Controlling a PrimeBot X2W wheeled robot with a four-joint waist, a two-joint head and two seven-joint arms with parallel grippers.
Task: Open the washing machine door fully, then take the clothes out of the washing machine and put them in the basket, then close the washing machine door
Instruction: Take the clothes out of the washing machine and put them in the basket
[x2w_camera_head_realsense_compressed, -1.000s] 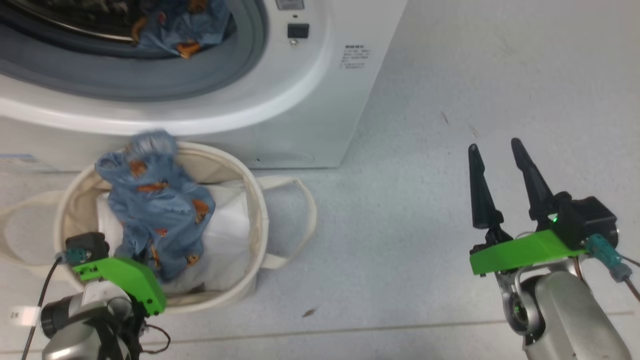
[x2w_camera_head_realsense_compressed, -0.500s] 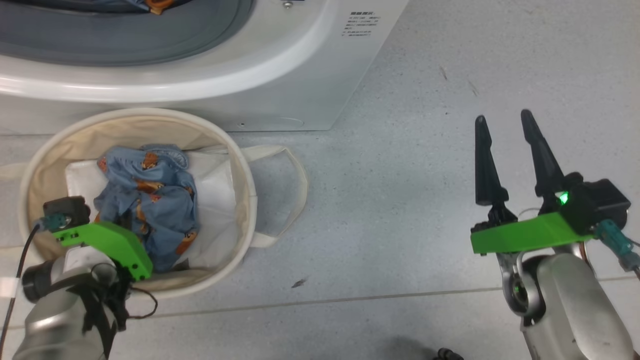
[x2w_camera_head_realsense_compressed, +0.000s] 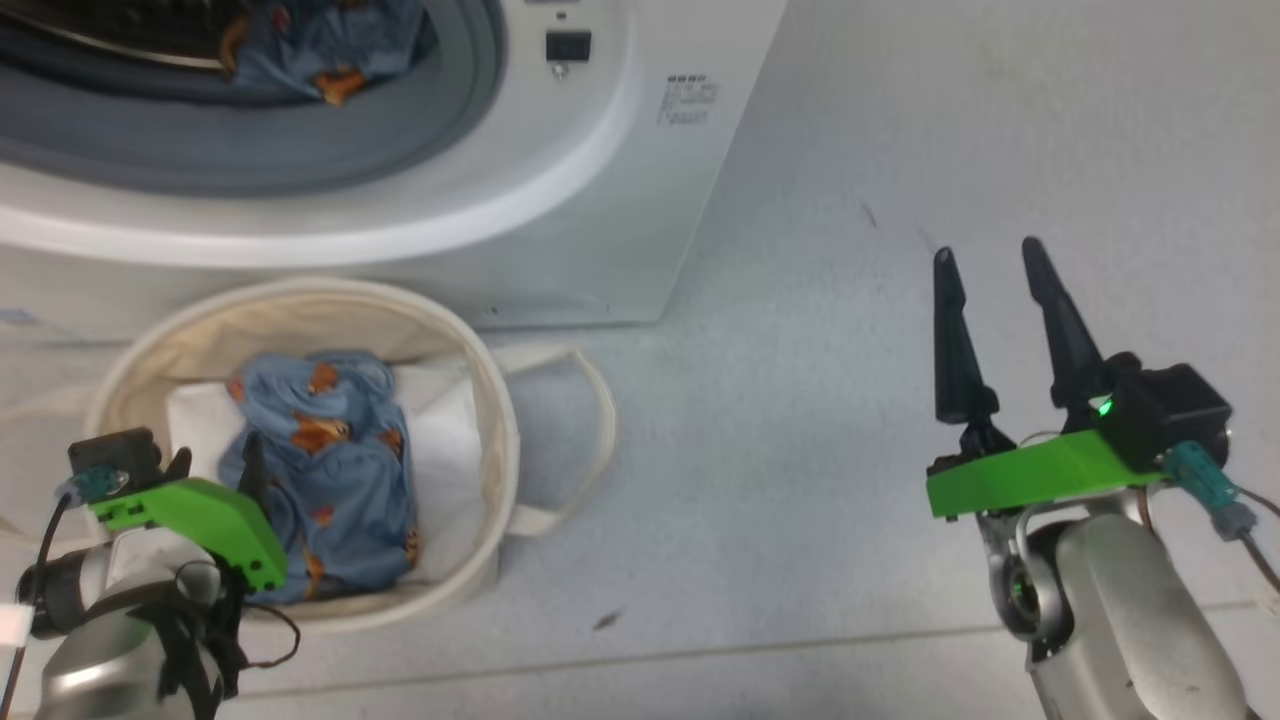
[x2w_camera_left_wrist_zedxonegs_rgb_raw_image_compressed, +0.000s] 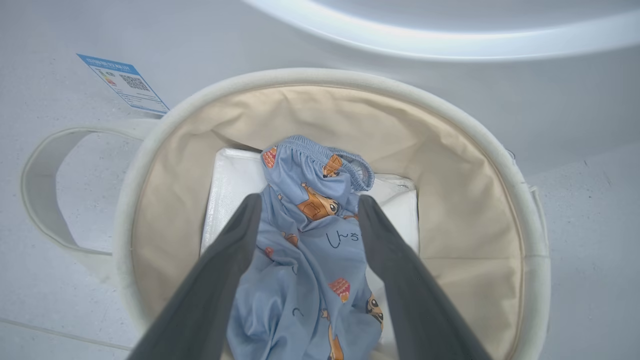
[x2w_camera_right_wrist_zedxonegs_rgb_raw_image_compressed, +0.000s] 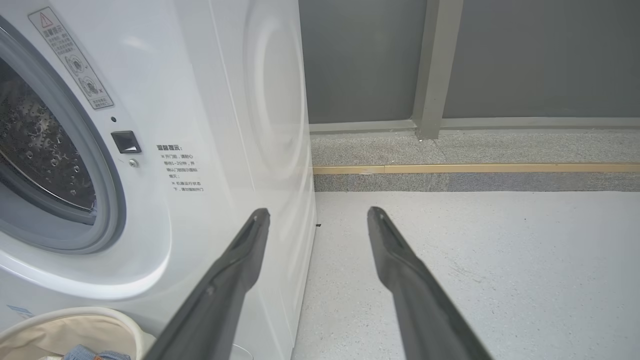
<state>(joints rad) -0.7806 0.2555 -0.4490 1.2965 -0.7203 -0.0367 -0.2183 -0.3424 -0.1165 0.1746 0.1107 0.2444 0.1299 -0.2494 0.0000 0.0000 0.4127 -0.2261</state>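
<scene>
Left wrist view: clothes (x2w_camera_left_wrist_zedxonegs_rgb_raw_image_compressed: 305, 260) within gripper (x2w_camera_left_wrist_zedxonegs_rgb_raw_image_compressed: 308, 198), maybe touching.

**Floor and back wall around my work spot**

In the head view I see a pale grey speckled floor (x2w_camera_head_realsense_compressed: 800, 450) from one o'clock round to six. A small dark scrap (x2w_camera_head_realsense_compressed: 606, 621) lies at six o'clock, just above a thin seam (x2w_camera_head_realsense_compressed: 750, 648). Faint dark marks (x2w_camera_head_realsense_compressed: 868, 214) sit at two o'clock. A flat white folded sheet (x2w_camera_head_realsense_compressed: 445, 420) lies at eight o'clock. Through the right wrist view, a dark grey wall (x2w_camera_right_wrist_zedxonegs_rgb_raw_image_compressed: 360, 55) spans twelve to two, with a post (x2w_camera_right_wrist_zedxonegs_rgb_raw_image_compressed: 430, 65) at one o'clock. A brass strip (x2w_camera_right_wrist_zedxonegs_rgb_raw_image_compressed: 500, 168) runs out toward three.
</scene>
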